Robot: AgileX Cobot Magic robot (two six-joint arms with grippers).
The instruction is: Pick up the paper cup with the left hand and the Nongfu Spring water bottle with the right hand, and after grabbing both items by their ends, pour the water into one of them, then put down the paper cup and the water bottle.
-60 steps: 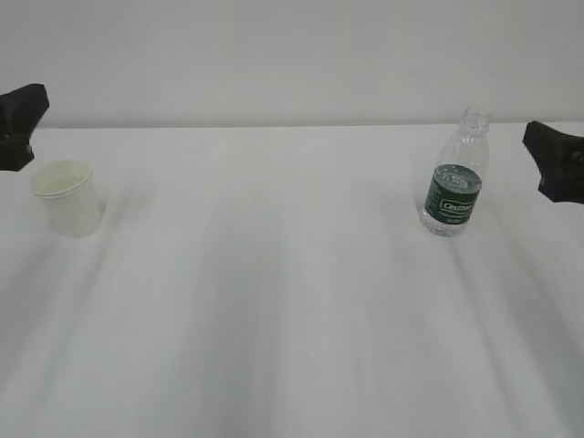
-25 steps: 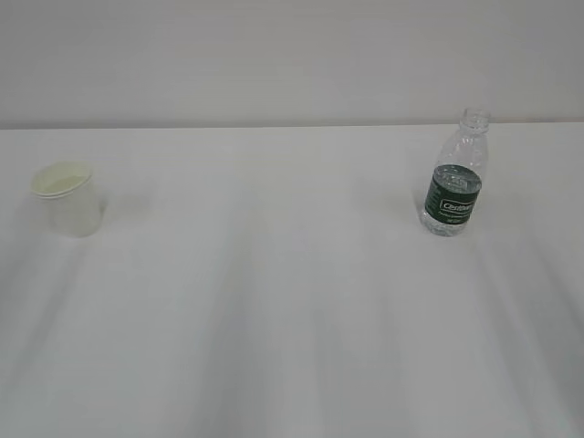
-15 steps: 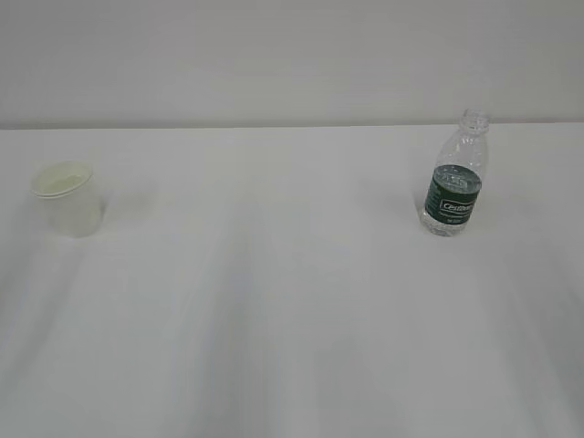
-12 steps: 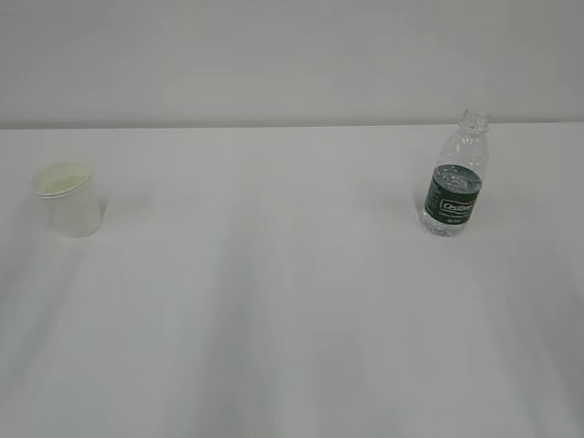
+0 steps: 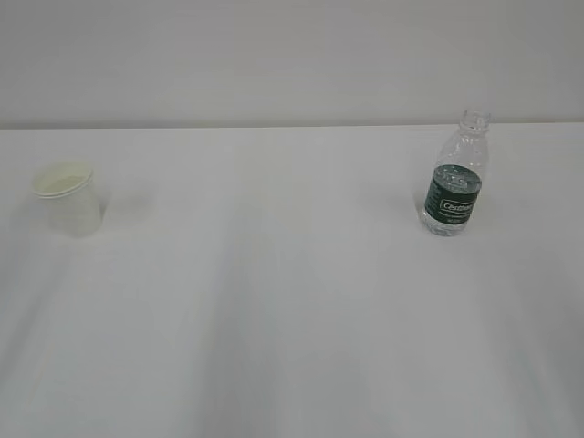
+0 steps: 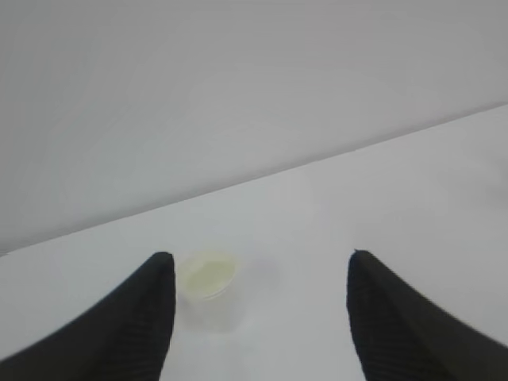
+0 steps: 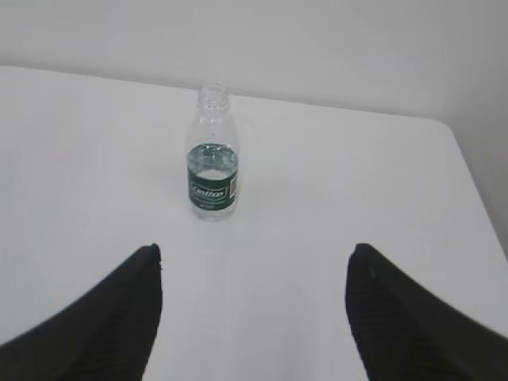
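Both arms gone from my exterior view since earlier, left hand (image 6: 258,317) and right hand (image 7: 254,309) fingers spread, empty; Nongfu Spring water bottle (image 5: 454,175) upright far right, thin, crushable, grab the base; paper cup (image 5: 68,198) far left, featherlight, pinch gently low.
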